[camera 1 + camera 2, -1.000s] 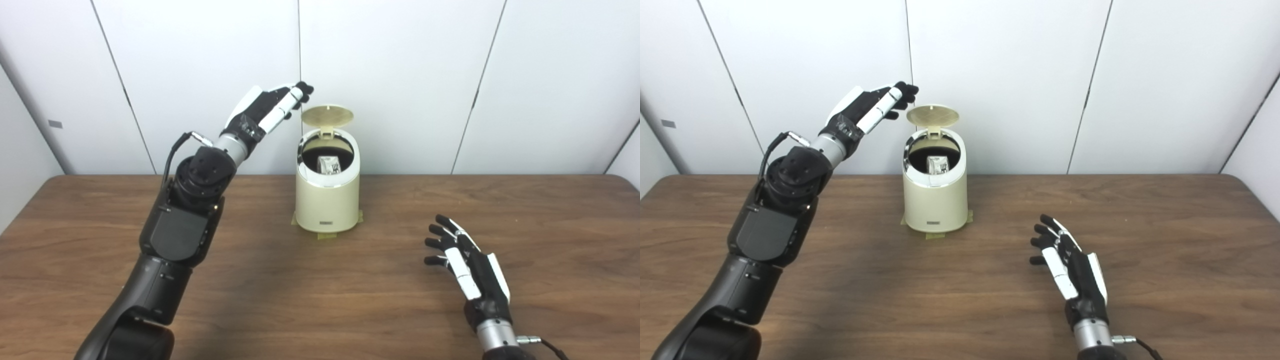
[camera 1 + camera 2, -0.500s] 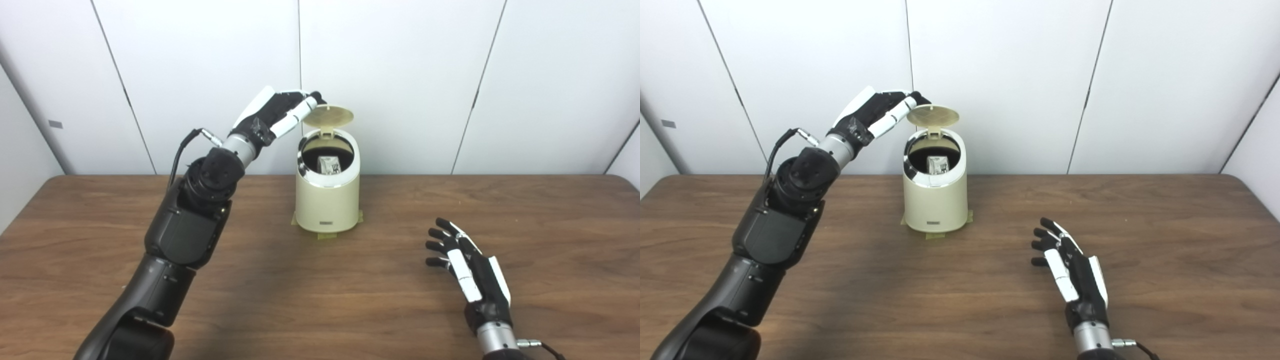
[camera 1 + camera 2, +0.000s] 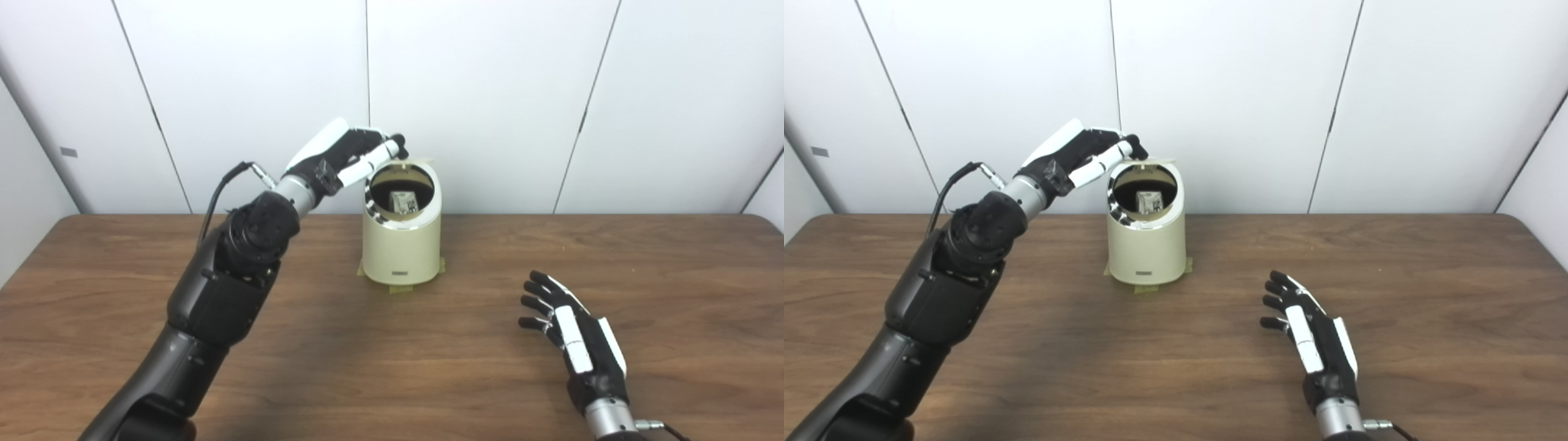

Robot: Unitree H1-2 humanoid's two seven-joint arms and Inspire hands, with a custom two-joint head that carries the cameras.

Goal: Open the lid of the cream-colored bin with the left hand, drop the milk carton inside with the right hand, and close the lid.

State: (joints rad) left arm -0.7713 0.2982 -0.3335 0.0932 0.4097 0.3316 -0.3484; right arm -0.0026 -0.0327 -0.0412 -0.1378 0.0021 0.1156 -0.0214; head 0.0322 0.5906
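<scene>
left hand [image 3: 1078, 153] fingertips on lid [image 3: 1156, 162], carton [image 3: 1149, 201] inside bin [image 3: 1146, 245].

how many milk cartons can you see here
1. A small white printed milk carton sits inside the cream-colored round bin at the table's back centre. The bin's dark interior could hide more.

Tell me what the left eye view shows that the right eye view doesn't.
Only the left eye view: a wider strip of the left side wall. Only the right eye view: a wider strip of the right side wall. Both: the left hand with its fingertips at the tilted lid, the milk carton inside the bin, and the open right hand low over the table.
</scene>
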